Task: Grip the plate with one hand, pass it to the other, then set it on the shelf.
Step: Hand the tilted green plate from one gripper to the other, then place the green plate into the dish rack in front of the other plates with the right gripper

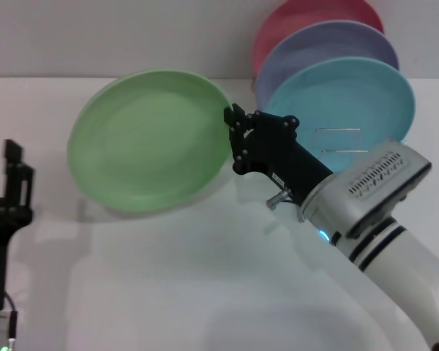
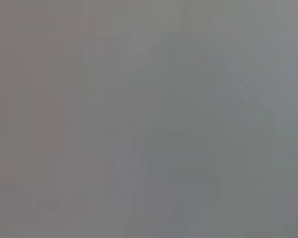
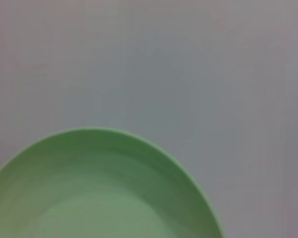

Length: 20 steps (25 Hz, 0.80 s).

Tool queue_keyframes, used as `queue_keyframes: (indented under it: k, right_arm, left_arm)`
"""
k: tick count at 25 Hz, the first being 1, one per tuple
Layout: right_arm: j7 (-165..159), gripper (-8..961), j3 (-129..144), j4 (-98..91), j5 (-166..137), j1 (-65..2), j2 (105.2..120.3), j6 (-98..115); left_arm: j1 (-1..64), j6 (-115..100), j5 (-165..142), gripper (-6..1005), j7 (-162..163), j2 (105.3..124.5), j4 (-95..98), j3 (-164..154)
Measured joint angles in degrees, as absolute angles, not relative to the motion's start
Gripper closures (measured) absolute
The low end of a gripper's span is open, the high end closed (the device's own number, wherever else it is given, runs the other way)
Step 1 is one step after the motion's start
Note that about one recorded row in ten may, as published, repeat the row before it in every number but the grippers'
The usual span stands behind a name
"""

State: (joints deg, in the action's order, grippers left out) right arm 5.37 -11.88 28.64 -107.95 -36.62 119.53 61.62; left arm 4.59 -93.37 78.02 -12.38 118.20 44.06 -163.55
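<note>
The light green plate (image 1: 150,139) hangs tilted above the white table, its face turned toward me. My right gripper (image 1: 231,121), black on the bulky white arm, is shut on the plate's right rim. The same plate (image 3: 99,193) fills the lower part of the right wrist view. My left gripper (image 1: 14,179) stands at the far left edge, apart from the plate and holding nothing. The wire shelf (image 1: 340,140) shows behind the right arm, partly hidden by it. The left wrist view shows only a plain grey surface.
A light blue plate (image 1: 344,102), a lavender plate (image 1: 329,47) and a pink plate (image 1: 293,18) stand upright in a row at the back right, on the shelf. The white table (image 1: 168,278) spreads in front of me.
</note>
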Motion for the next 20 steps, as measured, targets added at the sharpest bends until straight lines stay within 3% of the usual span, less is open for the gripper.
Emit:
queue_keyframes:
  k: [20]
  right_arm:
    - [14.68,936,-15.29,27.63,-113.59,-18.94,118.67,96.78]
  left_arm:
    - [12.32,-94.28,77.82,292,25.42,118.30,19.04,-157.71]
